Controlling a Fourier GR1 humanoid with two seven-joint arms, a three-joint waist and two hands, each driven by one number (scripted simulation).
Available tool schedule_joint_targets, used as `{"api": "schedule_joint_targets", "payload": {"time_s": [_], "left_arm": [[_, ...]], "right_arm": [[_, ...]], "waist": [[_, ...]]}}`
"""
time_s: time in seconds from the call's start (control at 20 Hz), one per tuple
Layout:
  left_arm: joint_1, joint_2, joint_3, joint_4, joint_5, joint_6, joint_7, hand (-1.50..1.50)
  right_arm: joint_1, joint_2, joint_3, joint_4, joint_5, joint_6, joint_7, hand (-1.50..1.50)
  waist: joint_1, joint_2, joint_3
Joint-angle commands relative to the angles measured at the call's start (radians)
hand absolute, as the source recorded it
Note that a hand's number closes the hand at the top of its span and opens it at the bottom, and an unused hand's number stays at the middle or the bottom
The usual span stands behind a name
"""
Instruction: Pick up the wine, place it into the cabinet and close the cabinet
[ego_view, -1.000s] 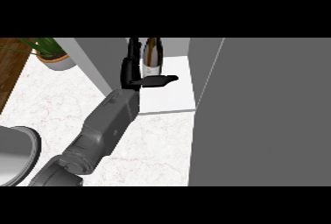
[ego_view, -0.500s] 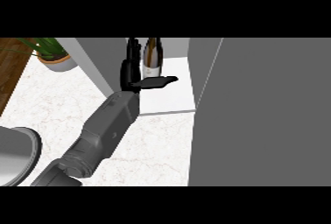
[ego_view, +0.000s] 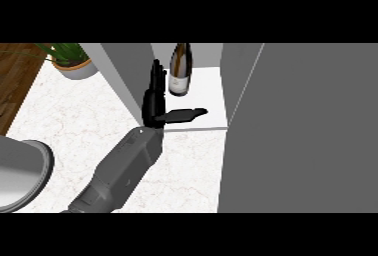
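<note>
Left hand (ego_view: 156, 102) open, fingers straight, thumb out, just left of wine (ego_view: 179, 70). Wine upright inside cabinet (ego_view: 199, 100), released. Placing looks done; closing door (ego_view: 310, 125) left.

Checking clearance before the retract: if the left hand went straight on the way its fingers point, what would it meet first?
The left hand has straight fingers pointing deeper into the cabinet, just left of the wine bottle. It would probably pass beside the bottle and meet the cabinet's back, though depth is unclear and it might brush the bottle.
</note>
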Motion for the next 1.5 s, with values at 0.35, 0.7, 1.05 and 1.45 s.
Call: {"api": "schedule_joint_targets", "payload": {"time_s": [0.35,0.7,1.05,1.45], "left_arm": [[0.297,0.0,-0.332,-0.536,0.005,0.347,0.059,-1.5],[0.443,0.058,-0.358,-0.858,-0.124,0.387,0.186,-1.5],[0.614,0.118,-0.458,-1.11,-0.244,0.551,0.269,-1.5],[0.763,0.191,-0.484,-1.252,-0.28,0.462,0.251,-1.5]], "right_arm": [[0.059,-0.009,-0.003,-0.075,-0.001,-0.009,0.009,-1.5],[0.003,-0.051,-0.096,-0.086,-0.062,-0.017,0.061,-1.5],[0.036,-0.026,-0.071,-0.08,-0.051,-0.012,0.016,-1.5],[0.061,-0.017,-0.019,-0.071,-0.083,0.028,0.027,-1.5]], "waist": [[0.038,0.0,0.0],[0.048,0.0,0.0],[0.047,0.0,0.001],[0.044,0.002,0.0]]}}
